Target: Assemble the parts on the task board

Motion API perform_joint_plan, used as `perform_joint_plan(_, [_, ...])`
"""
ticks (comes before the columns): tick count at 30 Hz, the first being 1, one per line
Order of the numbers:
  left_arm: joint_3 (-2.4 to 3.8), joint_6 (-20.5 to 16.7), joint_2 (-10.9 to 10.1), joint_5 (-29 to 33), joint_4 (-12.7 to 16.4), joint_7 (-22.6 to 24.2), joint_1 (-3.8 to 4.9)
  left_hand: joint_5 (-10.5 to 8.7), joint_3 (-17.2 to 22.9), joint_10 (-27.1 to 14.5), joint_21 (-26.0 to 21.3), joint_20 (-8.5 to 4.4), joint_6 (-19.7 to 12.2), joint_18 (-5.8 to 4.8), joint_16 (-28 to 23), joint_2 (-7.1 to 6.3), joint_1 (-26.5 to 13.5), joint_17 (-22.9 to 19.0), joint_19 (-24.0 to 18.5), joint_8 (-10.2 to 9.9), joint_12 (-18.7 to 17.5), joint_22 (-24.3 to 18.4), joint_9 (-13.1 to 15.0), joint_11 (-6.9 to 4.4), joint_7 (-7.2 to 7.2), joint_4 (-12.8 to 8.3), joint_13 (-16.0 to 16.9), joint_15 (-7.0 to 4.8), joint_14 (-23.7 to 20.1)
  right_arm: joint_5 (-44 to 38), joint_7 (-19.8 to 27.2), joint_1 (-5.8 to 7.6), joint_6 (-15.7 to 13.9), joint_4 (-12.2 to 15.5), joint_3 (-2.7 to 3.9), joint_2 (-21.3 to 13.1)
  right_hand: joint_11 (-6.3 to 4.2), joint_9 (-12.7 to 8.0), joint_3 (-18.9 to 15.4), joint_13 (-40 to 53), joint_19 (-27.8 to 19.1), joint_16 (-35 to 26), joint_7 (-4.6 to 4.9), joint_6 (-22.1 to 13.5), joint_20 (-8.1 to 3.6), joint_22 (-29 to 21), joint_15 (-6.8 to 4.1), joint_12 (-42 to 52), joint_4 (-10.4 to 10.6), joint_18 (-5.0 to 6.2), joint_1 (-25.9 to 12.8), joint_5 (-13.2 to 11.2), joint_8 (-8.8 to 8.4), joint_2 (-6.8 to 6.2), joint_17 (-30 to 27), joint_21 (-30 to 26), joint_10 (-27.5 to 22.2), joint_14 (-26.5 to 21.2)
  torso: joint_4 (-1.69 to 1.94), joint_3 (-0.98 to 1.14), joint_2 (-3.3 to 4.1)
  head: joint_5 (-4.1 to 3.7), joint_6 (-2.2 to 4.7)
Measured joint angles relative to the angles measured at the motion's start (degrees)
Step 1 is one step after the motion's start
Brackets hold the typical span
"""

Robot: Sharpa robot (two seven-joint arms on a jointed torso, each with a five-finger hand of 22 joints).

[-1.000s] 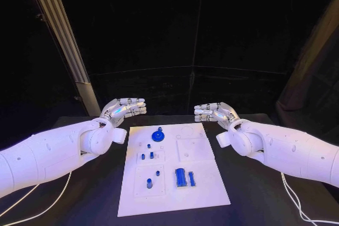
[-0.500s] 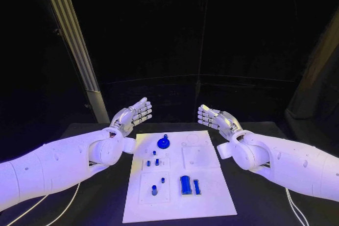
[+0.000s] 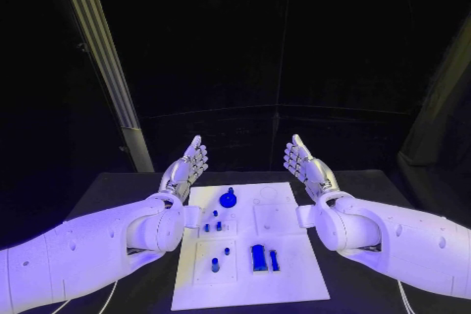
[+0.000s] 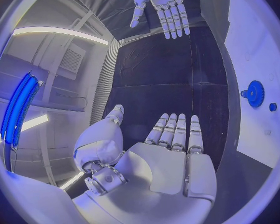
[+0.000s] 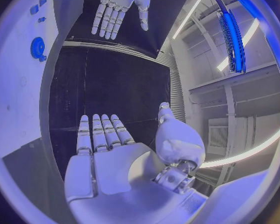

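Note:
The white task board (image 3: 295, 273) lies in the middle of the black table. On it are a blue gear (image 3: 228, 199) near the far end, several small blue pegs (image 3: 212, 226) and a blue cylinder (image 3: 258, 257) with a thin blue pin beside it. My left hand (image 3: 186, 165) is raised above the board's far left corner, flat, fingers straight and together, holding nothing. My right hand (image 3: 305, 163) mirrors it above the far right corner, palm facing the left hand. The left wrist view shows the left palm (image 4: 171, 159), the right hand (image 4: 162, 7) and the gear (image 4: 254, 93).
The black table (image 3: 118, 198) extends on both sides of the board. A pale slanted post (image 3: 113, 82) stands behind the table at the left. A dark curtain hangs at the back.
Both hands went from fingers curled inward to fully straightened, and have risen and turned palm to palm. The camera shifted a little.

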Motion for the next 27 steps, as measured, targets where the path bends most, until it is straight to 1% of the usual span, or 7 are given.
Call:
perform_joint_plan(8, [0.48,-5.7,-0.3,-1.0,1.4,0.6,-0.55,0.0,-2.3,-4.8,0.0,-1.99,-4.8,-1.04,0.0,0.02,-5.9,-0.2,-3.5,0.0,-0.3,-2.6,0.0,-0.06,-0.16,0.1,0.0,-0.01,-4.6,1.6,1.2,-0.04,-3.7,0.5,0.03,-0.1,-0.16,-0.1,1.3,0.0,-4.5,0.0,-0.27,-5.0,-1.66,-3.6,-0.1,0.0,3.5,-1.43,-6.5,0.0,-0.04,-0.55,-0.1,-0.2,-5.3,-5.4,0.01,0.02,-0.01,0.0,0.0])
perform_joint_plan(20, [0.5,-7.7,-0.3,-1.5,1.5,0.8,-0.56,0.0,-6.1,-9.6,0.0,-2.58,-9.5,-1.04,0.0,0.02,-11.9,-0.3,-7.0,0.0,-0.3,-7.3,0.0,-0.16,-0.19,0.1,0.0,-0.1,-9.1,2.4,1.8,-0.05,-5.1,0.5,0.04,-0.1,-0.2,-0.1,1.7,0.0,-8.7,0.0,-0.42,-9.6,-2.17,-5.8,-0.12,-0.2,4.2,-1.45,-12.7,0.0,-0.03,-0.65,-0.1,-0.2,-10.2,-10.5,0.01,0.02,-0.01,0.0,0.0])
perform_joint_plan(22, [0.5,-7.8,-0.3,-1.5,1.5,0.8,-0.56,0.0,-6.3,-10.2,0.0,-2.67,-10.0,-1.04,0.0,-0.02,-12.6,-0.3,-7.4,0.0,-0.4,-7.9,0.0,-0.05,-0.23,0.1,0.0,-0.06,-9.8,2.5,1.8,-0.05,-5.2,0.5,0.04,-0.1,-0.2,-0.1,1.7,0.0,-9.2,0.0,-0.26,-10.2,-2.23,-6.0,-0.12,-0.2,4.3,-2.32,-13.4,0.0,-0.03,-0.8,-0.1,-0.2,-11.0,-11.1,0.01,0.02,-0.01,0.0,0.0])
perform_joint_plan(24, [0.5,-7.9,-0.3,-1.5,1.5,0.8,-0.56,0.0,-6.8,-12.5,0.0,-2.72,-12.3,-1.91,0.0,0.01,-15.4,-0.3,-11.8,0.0,-0.5,-9.0,0.0,-0.02,-0.23,0.1,0.0,-0.06,-11.9,2.5,1.8,-0.05,-5.3,0.6,0.04,-0.1,-0.2,-0.1,1.7,0.0,-13.5,0.0,-0.28,-12.4,-2.19,-6.1,-0.08,-0.2,4.6,-2.32,-16.4,0.0,-0.03,-0.77,-0.1,-0.2,-13.5,-13.6,0.01,0.02,-0.01,0.0,0.0])
perform_joint_plan(25, [0.5,-8.0,-0.3,-1.5,1.5,0.8,-0.56,0.0,-6.8,-15.4,0.0,-2.71,-15.1,-1.92,0.0,0.01,-16.4,-0.3,-12.6,0.0,-0.5,-9.1,0.0,-0.05,-0.22,0.1,0.0,-0.09,-14.7,2.5,1.9,-0.05,-5.3,0.6,0.04,-0.1,-0.22,-0.1,1.7,0.0,-14.9,0.0,-0.29,-15.3,-2.17,-6.2,-0.09,-0.2,4.6,-2.32,-17.5,0.0,-0.03,-0.76,-0.1,-0.2,-16.4,-16.6,0.01,0.02,-0.01,0.0,0.0])
perform_joint_plan(26, [0.5,-8.0,-0.3,-1.5,1.5,0.8,-0.56,0.0,-6.8,-16.9,0.0,-2.69,-16.5,-1.93,0.0,-0.01,-20.0,-0.3,-12.8,0.0,-0.5,-9.2,0.0,-0.08,-0.17,0.1,0.0,-0.04,-16.0,2.5,1.9,-0.05,-5.4,0.6,0.04,-0.1,-0.23,-0.1,1.7,0.0,-15.5,0.0,-0.32,-16.8,-2.23,-6.2,-0.13,-0.2,4.6,-2.32,-21.2,0.0,-0.03,-0.76,-0.1,-0.2,-17.8,-18.1,0.01,0.02,-0.01,0.0,0.0])
perform_joint_plan(27, [0.5,-8.1,-0.3,-1.6,1.5,0.8,-0.56,0.0,-6.8,-17.2,0.0,-2.7,-16.9,-1.92,0.0,-0.01,-21.0,-0.3,-12.8,0.0,-0.5,-9.2,0.0,-0.13,-0.13,0.1,0.0,-0.07,-16.4,2.6,1.9,-0.05,-5.4,0.6,0.04,-0.1,-0.21,-0.1,1.7,0.0,-15.5,0.0,-0.36,-17.1,-2.23,-6.2,-0.13,-0.2,4.6,-2.31,-22.2,0.0,-0.03,-0.76,0.0,-0.2,-18.2,-18.5,0.01,0.02,-0.01,0.0,0.0])
